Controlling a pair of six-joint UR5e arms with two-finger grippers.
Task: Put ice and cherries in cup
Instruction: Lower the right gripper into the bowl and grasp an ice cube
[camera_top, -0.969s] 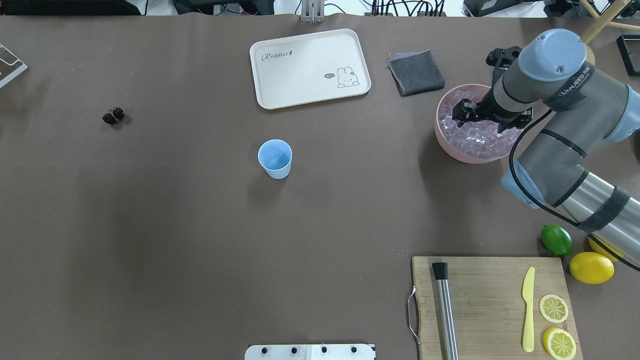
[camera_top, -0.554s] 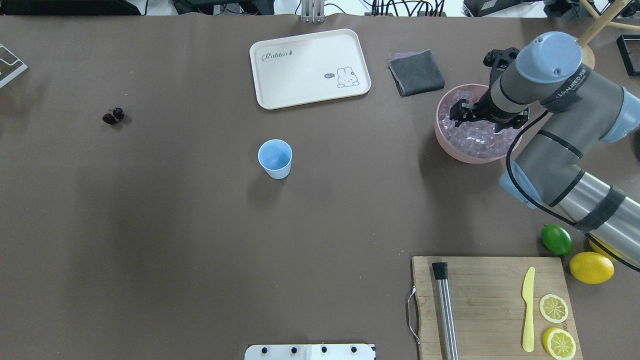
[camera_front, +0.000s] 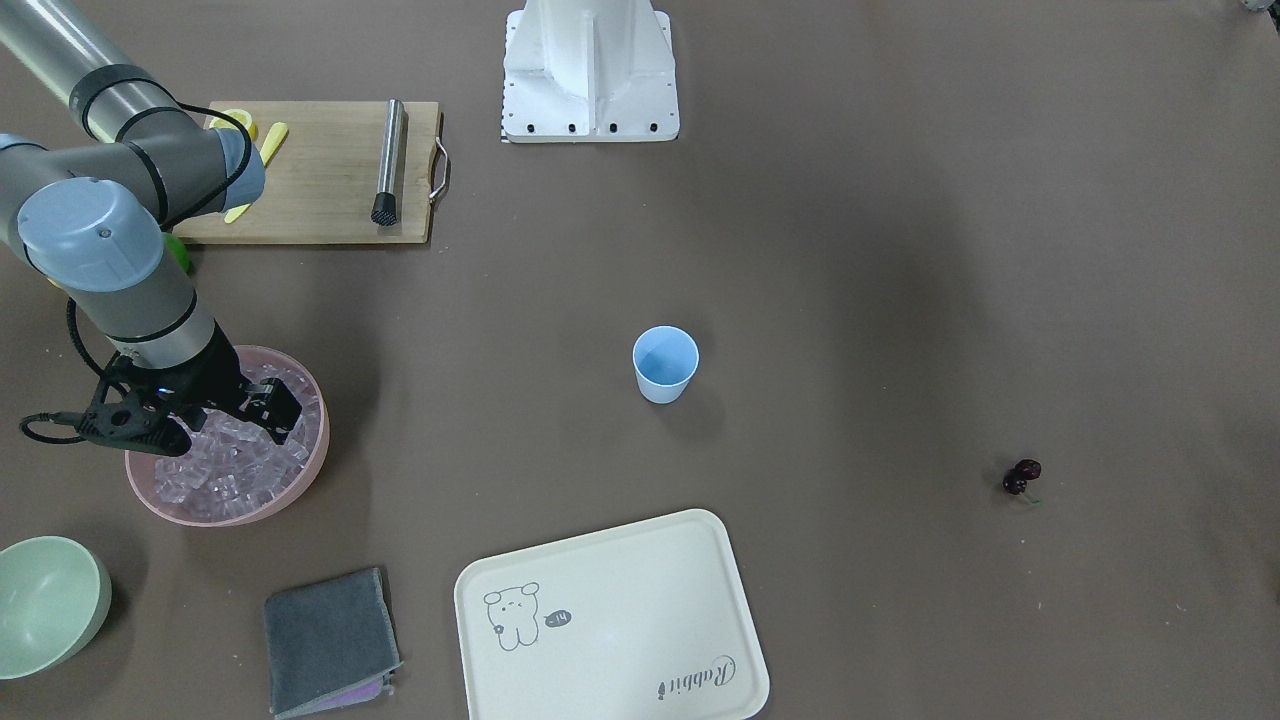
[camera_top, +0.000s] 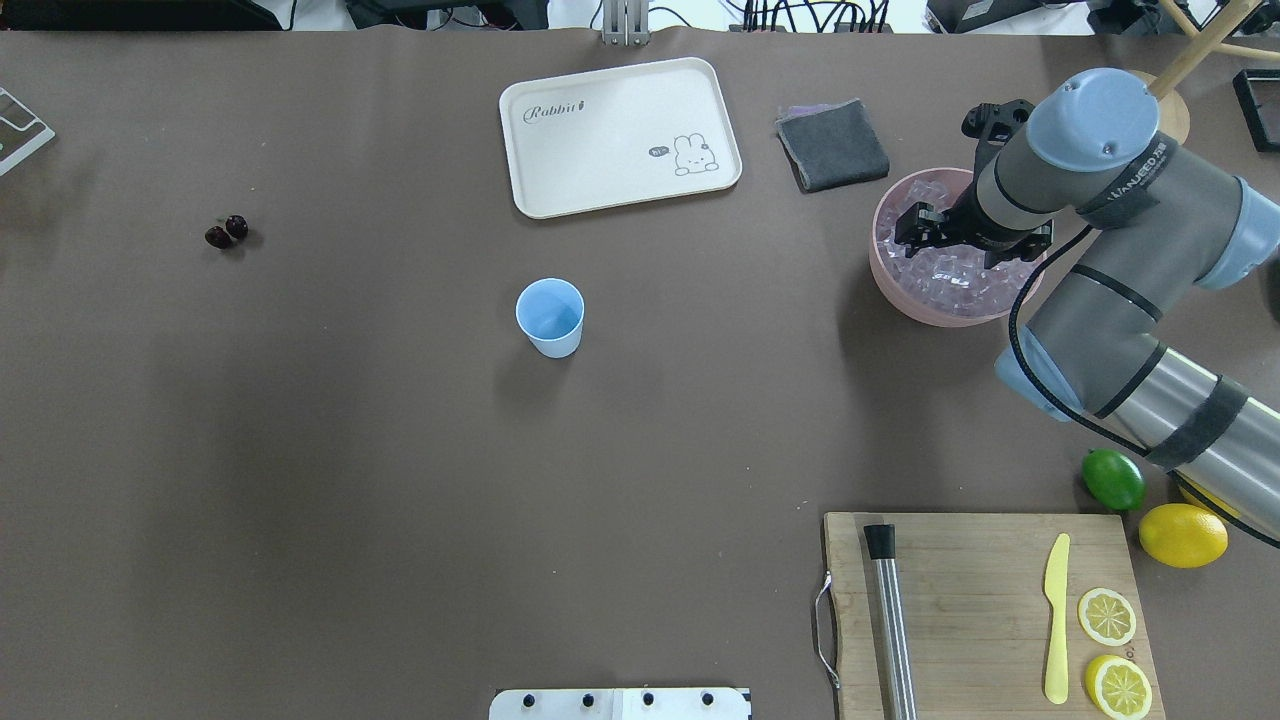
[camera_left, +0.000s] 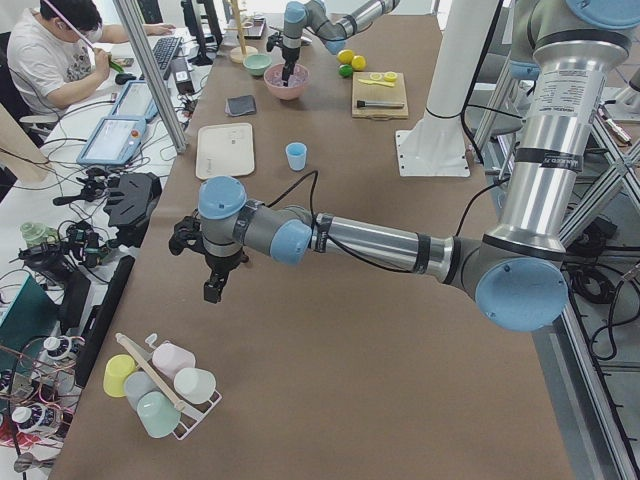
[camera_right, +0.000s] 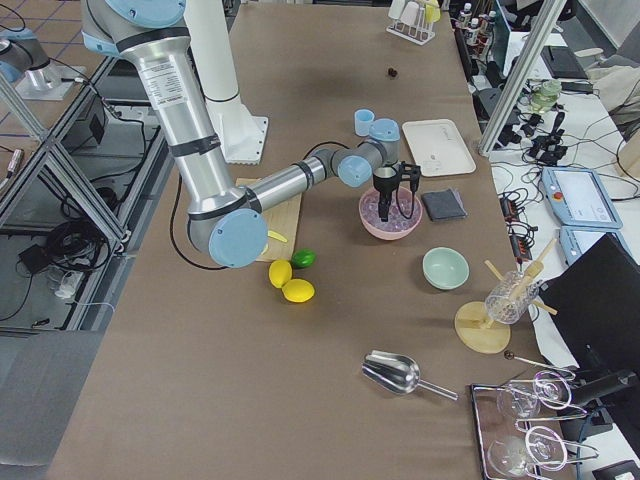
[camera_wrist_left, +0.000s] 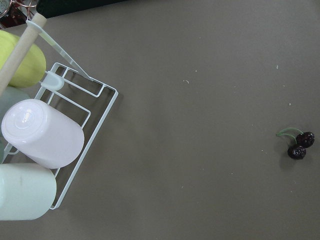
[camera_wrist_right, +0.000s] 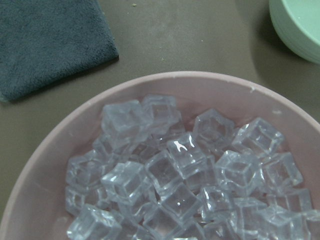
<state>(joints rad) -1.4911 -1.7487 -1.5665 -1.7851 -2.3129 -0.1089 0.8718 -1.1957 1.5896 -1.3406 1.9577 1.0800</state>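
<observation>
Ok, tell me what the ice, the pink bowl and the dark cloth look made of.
Ice: clear, glossy cubes with sharp highlights; real or acrylic, unclear. Pink bowl: smooth matte wall, probably plastic or melamine. Dark cloth: fuzzy nap, likely microfibre.

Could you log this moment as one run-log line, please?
right gripper: open, at ice in pink bowl | cup: empty | cherries: on table

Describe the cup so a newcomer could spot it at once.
Find the cream rectangular rabbit tray at the brown table's far side. Just nearer the robot stands the small light blue tapered cup. Unlike the wide pink bowl, it is narrow and empty.
</observation>
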